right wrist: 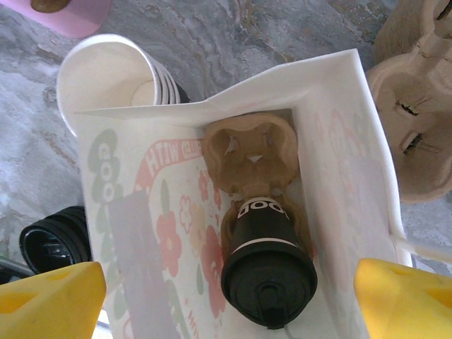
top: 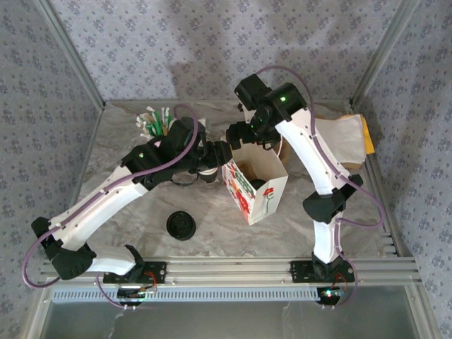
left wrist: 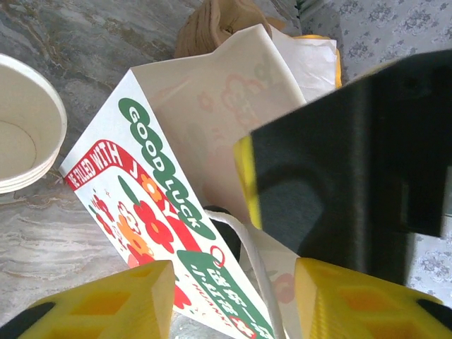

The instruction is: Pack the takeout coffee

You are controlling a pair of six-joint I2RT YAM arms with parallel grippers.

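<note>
The takeout coffee (right wrist: 268,272) stands inside the white flower-printed paper bag (top: 256,189). It has a round black lid and its side looks dark with white lettering. It sits in one pocket of a brown pulp carrier (right wrist: 248,152) at the bottom of the bag. My right gripper (right wrist: 226,311) hangs open just above the bag's mouth, one yellow finger (right wrist: 53,300) on either side of the opening. My left gripper (left wrist: 229,304) is open at the bag's left rim (left wrist: 212,282), its fingers straddling the rim and a white handle (left wrist: 258,265).
A stack of lidless cream cups (right wrist: 113,78) stands close behind the bag on the left. A pink cup of straws (top: 157,120) is at the back. Black lids (top: 181,226) lie near the front. More pulp carriers (right wrist: 417,106) and flat bags (top: 346,138) lie to the right.
</note>
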